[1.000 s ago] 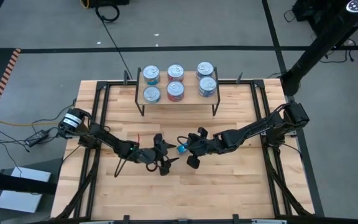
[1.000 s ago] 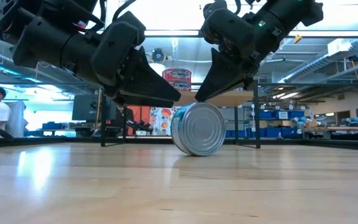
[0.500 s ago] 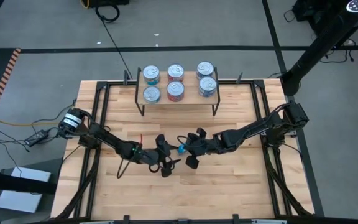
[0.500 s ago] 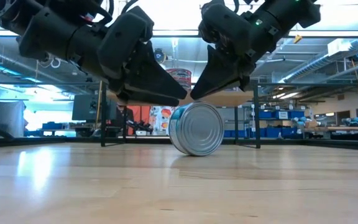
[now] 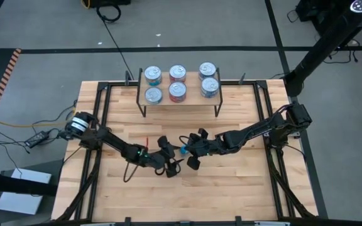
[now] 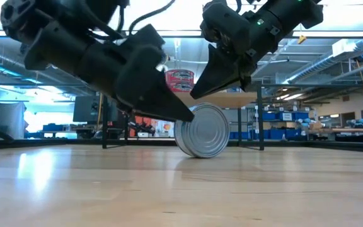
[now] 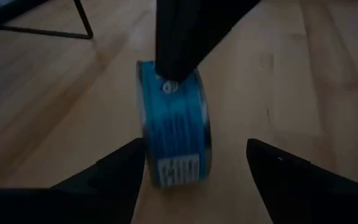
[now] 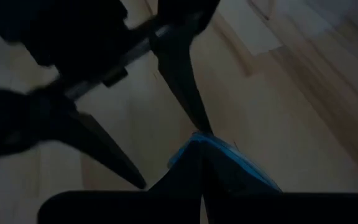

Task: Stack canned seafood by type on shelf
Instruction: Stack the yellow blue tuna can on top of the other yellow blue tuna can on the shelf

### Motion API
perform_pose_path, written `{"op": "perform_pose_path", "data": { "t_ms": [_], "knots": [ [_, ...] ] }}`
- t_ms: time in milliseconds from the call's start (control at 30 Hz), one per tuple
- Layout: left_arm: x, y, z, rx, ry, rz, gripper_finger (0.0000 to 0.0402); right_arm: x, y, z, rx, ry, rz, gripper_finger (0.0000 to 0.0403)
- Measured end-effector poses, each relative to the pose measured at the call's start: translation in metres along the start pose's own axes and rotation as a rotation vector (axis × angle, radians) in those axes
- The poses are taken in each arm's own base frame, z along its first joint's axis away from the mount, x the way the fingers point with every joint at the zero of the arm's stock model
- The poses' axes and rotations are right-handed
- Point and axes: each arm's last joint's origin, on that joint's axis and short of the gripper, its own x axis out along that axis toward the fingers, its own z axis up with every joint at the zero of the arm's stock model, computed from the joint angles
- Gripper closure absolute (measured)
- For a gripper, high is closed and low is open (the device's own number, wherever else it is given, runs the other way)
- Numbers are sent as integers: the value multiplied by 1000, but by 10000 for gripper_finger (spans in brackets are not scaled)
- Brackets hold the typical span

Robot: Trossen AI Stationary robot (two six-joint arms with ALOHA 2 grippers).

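Fingers of the left gripper (image 7: 194,165) are spread wide apart, one on each side of a blue can (image 7: 173,124) that stands on its edge on the table (image 5: 231,182). From the left wrist view, the can sits between the two dark fingers (image 7: 114,171), and it looks like they are not squeezing it yet. The low view shows the same can (image 6: 201,130) with its shiny round lid facing the camera, like a wheel ready to roll.

A little to the right, the right gripper (image 5: 187,150) has its fingers pressed together into one point. That point rests on the top edge of the can, as if to keep it from rolling away. It is not holding the can, only touching it.

Farther back on the table stands the shelf (image 5: 181,103), well apart from both arms. Six cans (image 5: 178,83) sit on it in three pairs: teal on the left, red in the middle, blue on the right.

I think the step now is picking up this loose blue can so it can join the other blue ones. Next, the left fingers need to close on the can's two flat ends. They should close slowly, because a can on its edge rolls easily. The right gripper should keep its tip there until the grip is firm, then lift away. After that the can must be turned flat before it goes on the blue pile.
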Motion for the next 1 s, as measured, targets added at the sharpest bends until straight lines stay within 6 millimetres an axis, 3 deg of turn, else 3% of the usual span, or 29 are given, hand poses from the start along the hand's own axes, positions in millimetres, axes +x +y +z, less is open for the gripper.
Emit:
{"op": "perform_pose_path", "data": {
  "t_ms": [100, 233, 433, 1000],
  "knots": [
    [8, -5, 2, 1, -14, 36, 106, -4, 1, 0, -26, 0, 2, 393],
    [10, -5, 6, 31, -7, 59, 96, -24, 12, 8, -74, -7, -6, 393],
    [10, -4, 6, 34, -4, 64, 99, -40, 15, -4, -117, 46, -106, 393],
    [19, 11, 9, 20, 4, 97, 238, -48, 28, -19, -131, 46, -156, 393]
  ]
}}
